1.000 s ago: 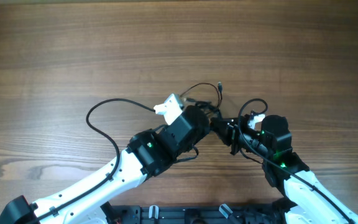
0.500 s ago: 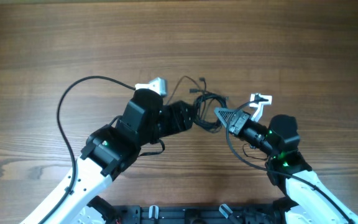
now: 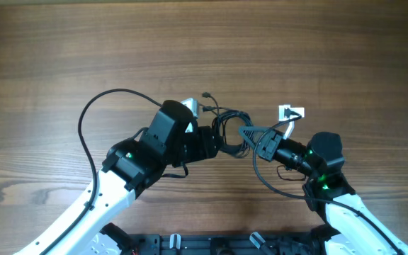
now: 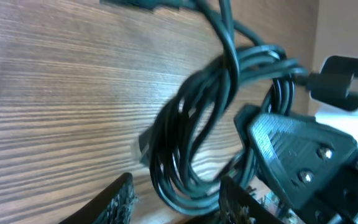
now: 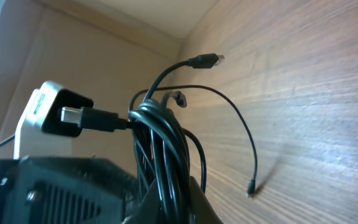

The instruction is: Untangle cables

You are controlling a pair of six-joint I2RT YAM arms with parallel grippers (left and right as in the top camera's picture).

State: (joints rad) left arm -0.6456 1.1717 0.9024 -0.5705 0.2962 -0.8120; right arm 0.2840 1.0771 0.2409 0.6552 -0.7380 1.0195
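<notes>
The cables (image 3: 230,130) hang as one knotted bundle at frame centre above the surface (image 3: 83,57). The right hand (image 3: 249,132) pinches them, and the left hand (image 4: 178,191) stands half-wide around their loops. Untangling looks barely begun.

cables (image 3: 230,132) — thin, dark greenish-black | state: tangled coil of loops | pose: bundled tight — plug ends sticking out

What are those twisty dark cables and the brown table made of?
The cables look like smooth, slightly shiny dark plastic or rubber: they bend into soft loops and catch the light. Whatever is inside them can't be seen. The table looks like brown wood with streaky grain lines and a dull finish, though it could be a printed wood-look top.
</notes>
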